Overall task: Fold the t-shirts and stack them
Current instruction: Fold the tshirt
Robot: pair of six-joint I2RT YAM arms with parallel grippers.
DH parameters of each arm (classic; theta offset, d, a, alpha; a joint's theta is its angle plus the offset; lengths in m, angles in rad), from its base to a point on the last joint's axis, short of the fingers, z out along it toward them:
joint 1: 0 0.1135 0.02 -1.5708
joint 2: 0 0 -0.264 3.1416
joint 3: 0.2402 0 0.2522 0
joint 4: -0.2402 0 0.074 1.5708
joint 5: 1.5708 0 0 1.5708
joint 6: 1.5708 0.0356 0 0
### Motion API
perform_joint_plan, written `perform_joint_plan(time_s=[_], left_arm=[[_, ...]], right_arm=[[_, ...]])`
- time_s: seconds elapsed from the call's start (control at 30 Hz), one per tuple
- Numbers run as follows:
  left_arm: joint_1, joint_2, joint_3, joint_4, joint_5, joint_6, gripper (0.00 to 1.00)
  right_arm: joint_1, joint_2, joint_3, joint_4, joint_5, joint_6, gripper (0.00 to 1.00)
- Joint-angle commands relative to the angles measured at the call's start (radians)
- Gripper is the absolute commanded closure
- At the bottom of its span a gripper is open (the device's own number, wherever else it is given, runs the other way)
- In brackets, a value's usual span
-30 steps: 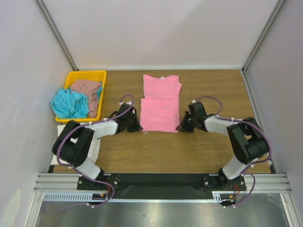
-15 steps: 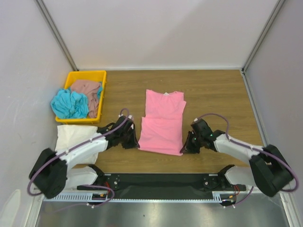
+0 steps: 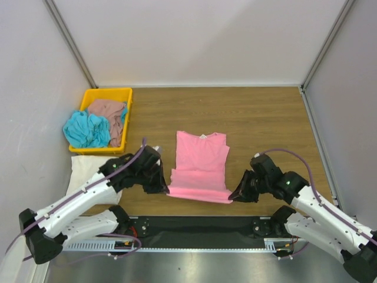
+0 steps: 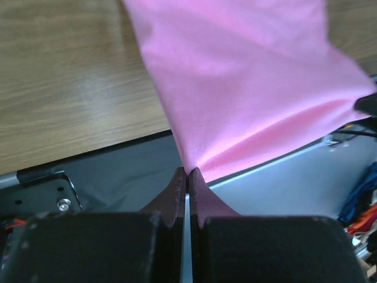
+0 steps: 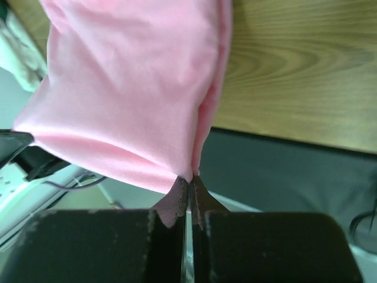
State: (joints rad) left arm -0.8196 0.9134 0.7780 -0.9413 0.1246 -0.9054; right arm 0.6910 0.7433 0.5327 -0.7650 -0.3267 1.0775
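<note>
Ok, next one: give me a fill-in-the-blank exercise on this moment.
1. The left gripper and right gripper are both shut on the ___ t-shirt.
2. The turquoise shirt and brown-pink shirt sit in the ___ tray.
3. The cream-white shirt lies beside the ___ arm.
Missing words: pink; yellow; left.

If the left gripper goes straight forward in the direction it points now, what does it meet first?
The pink shirt itself: the left gripper has its jaws shut on its edge, and the cloth spreads straight ahead. What lies behind the cloth on that line is hidden, probably the table.
</note>
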Motion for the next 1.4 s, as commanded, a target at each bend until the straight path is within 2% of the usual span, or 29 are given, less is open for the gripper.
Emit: perform_joint_plan(time_s=[0.0,0.17,0.27,0.4,0.5,0.67,1.37], left_arm=[[0.016,0.08,0.206,-0.191,-0.106,0.06,1.0],[0.155,0.254,0.351,-0.2,-0.111,0.157,1.0],[0.223,0.309,0.397,-0.148,-0.112,0.184,1.0],[0.25,0.395,0.493,-0.073,-0.12,0.214,1.0],[0.254,0.45,0.538,-0.024,-0.111,0.22,1.0],[0.278,0.513,0.578,-0.001,-0.149,0.234,1.0],[0.392,0.777,0.577,0.263,-0.106,0.261,1.0]], right_arm=[[-0.004,0.069,0.175,-0.191,0.078,-0.01,1.0],[-0.065,0.26,0.352,-0.191,0.14,-0.216,1.0],[-0.184,0.349,0.406,-0.129,0.126,-0.348,1.0],[-0.32,0.435,0.446,0.007,0.094,-0.442,1.0],[-0.35,0.507,0.48,0.084,0.065,-0.481,1.0],[-0.375,0.588,0.519,0.17,0.04,-0.502,1.0],[-0.443,0.918,0.589,0.325,0.012,-0.49,1.0]])
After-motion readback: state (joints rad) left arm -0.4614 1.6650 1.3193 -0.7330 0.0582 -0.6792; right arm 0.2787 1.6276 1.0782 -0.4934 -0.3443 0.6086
